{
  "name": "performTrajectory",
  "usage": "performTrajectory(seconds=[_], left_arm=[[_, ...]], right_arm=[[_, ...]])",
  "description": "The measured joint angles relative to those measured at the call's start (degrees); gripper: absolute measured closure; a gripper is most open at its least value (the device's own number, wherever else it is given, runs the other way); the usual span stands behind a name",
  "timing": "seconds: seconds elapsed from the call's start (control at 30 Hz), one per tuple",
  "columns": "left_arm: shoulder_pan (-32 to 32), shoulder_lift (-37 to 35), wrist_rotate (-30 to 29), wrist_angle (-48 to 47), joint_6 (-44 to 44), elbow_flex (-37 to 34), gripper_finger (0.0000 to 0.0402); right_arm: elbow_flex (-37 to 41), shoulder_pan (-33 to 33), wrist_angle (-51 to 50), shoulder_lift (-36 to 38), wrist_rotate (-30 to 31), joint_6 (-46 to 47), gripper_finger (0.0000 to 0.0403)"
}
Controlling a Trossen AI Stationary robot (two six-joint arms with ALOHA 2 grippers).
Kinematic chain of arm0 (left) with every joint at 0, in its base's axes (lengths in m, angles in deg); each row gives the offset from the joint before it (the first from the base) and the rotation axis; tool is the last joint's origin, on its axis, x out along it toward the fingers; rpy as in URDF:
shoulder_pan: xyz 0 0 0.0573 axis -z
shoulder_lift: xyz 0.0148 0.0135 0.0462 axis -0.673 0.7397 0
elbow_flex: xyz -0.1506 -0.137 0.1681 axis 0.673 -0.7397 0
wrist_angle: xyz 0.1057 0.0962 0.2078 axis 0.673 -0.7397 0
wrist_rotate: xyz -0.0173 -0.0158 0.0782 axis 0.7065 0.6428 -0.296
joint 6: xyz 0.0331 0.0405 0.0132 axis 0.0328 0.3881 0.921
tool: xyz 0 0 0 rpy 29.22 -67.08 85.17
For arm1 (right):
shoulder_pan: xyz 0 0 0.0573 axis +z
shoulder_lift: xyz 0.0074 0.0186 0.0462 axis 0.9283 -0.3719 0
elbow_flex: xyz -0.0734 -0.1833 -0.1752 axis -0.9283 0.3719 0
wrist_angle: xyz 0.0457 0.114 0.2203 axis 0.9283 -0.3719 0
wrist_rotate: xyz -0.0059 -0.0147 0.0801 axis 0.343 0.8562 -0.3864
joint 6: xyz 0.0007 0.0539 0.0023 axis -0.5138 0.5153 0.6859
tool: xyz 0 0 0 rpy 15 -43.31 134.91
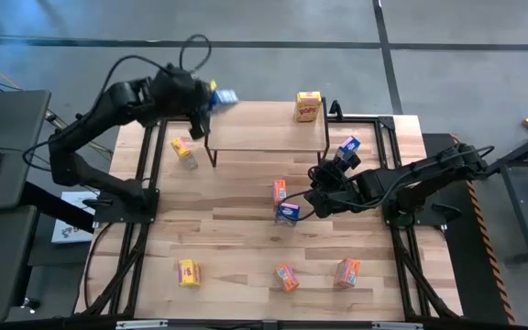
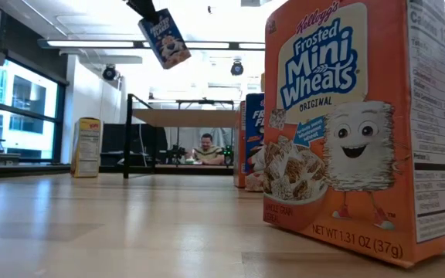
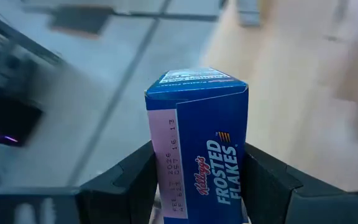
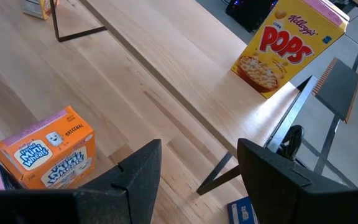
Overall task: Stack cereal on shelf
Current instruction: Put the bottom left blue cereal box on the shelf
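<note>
My left gripper (image 3: 197, 190) is shut on a blue Frosted Flakes box (image 3: 197, 137), held in the air above the left end of the shelf (image 1: 264, 128), a light plank on thin dark legs. A yellow Pops box (image 1: 308, 106) stands on the shelf's right end. My right gripper (image 4: 201, 168) is open and well above the table, near the shelf's right front leg. An orange Mini-Wheats box (image 4: 48, 149) and a blue box (image 1: 288, 213) stand just beside it. In the low view the held blue box (image 2: 164, 37) hangs high above the shelf (image 2: 184, 116). My left gripper pinches the blue box between its two fingers (image 3: 132, 183), on opposite sides of the end nearest the wrist (image 3: 166, 193). The rest of the box sticks out past the fingertips. The box is lifted clear of shelf and table and hangs tilted in the low view.
More boxes stand on the table: a yellow one (image 1: 183, 151) left of the shelf, a blue one (image 1: 348, 147) at its right, and a yellow (image 1: 189, 272) and two orange ones (image 1: 287, 277) (image 1: 347, 271) along the near edge. A person (image 2: 205, 148) sits beyond the table.
</note>
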Motion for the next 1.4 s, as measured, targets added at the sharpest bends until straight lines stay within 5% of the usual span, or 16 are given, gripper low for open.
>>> performTrajectory(seconds=[0.43,1.0,1.4], left_arm=[[-13.19,6.83,0.89,15.16,20.79,0.04,0.0216],[-13.77,13.41,9.80,5.40,26.41,0.02,0.0216],[-13.30,13.22,12.21,-6.35,20.11,0.02,0.0216]], right_arm=[[0.00,0.00,0.00,0.00,0.00,1.03,0.0199],[0.00,0.00,0.00,0.00,-0.83,1.95,0.0199],[0.00,0.04,0.03,-0.04,-2.23,4.48,0.0199]])
